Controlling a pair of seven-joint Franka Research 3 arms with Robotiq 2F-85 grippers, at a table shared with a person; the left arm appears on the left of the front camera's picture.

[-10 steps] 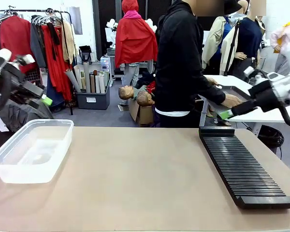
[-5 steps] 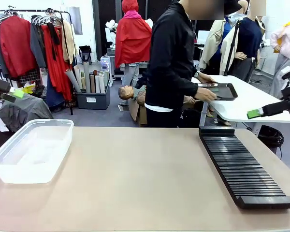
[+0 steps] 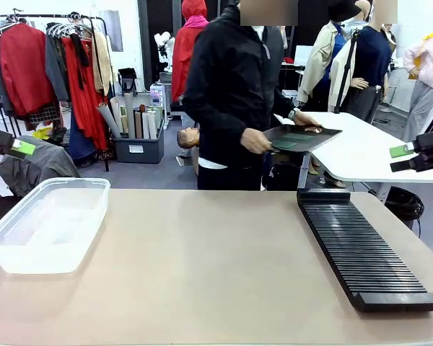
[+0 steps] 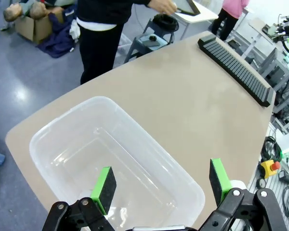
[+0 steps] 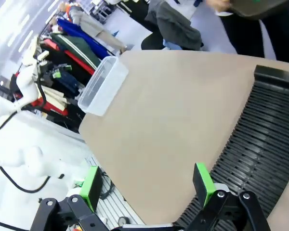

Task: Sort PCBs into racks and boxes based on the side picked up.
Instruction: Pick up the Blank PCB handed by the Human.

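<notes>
While both claws gape wide with nothing in them, my left gripper (image 4: 161,174) faces the clear translucent plastic tub (image 4: 111,163) at near left, my right gripper (image 5: 147,182) the long black slotted rack (image 5: 260,139) at near right. Beyond the table's far edge, a person's hand (image 3: 254,140) holds a shallow black tray (image 3: 323,135) carrying a flat green PCB (image 3: 292,136).

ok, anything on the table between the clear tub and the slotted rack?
Nothing: the tan table between the tub and the rack is bare, as the front view shows; the left wrist view agrees.
</notes>
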